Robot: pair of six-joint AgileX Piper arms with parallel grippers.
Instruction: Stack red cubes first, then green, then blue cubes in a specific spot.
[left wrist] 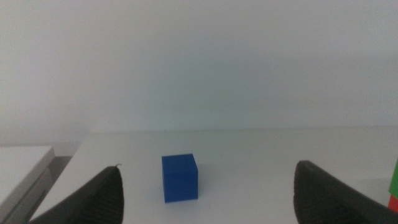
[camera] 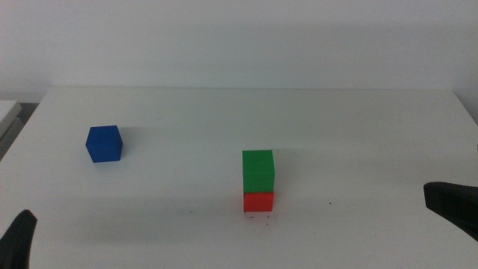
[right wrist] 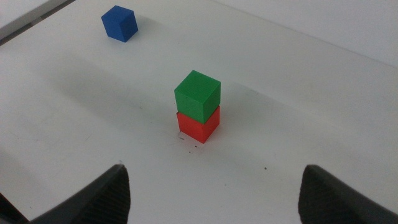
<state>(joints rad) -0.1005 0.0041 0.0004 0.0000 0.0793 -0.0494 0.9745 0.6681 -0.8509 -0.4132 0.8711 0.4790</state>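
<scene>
The green cube (camera: 258,171) sits on the red cube (camera: 258,202) near the middle of the white counter (camera: 358,127), over a few dark specks (camera: 258,217). The blue cube (camera: 103,143) lies alone, far left. The left gripper (left wrist: 208,193) faces it with fingers (left wrist: 93,199) released; the right gripper (right wrist: 214,193) waits at the right, fingers (right wrist: 339,196) spread, holding nothing.

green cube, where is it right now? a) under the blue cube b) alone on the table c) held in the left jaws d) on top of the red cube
d: the green cube sits squarely on top of the red cube, while the blue cube stands alone on the table off to the left, and both the left gripper and right gripper are open and hold nothing.
</scene>
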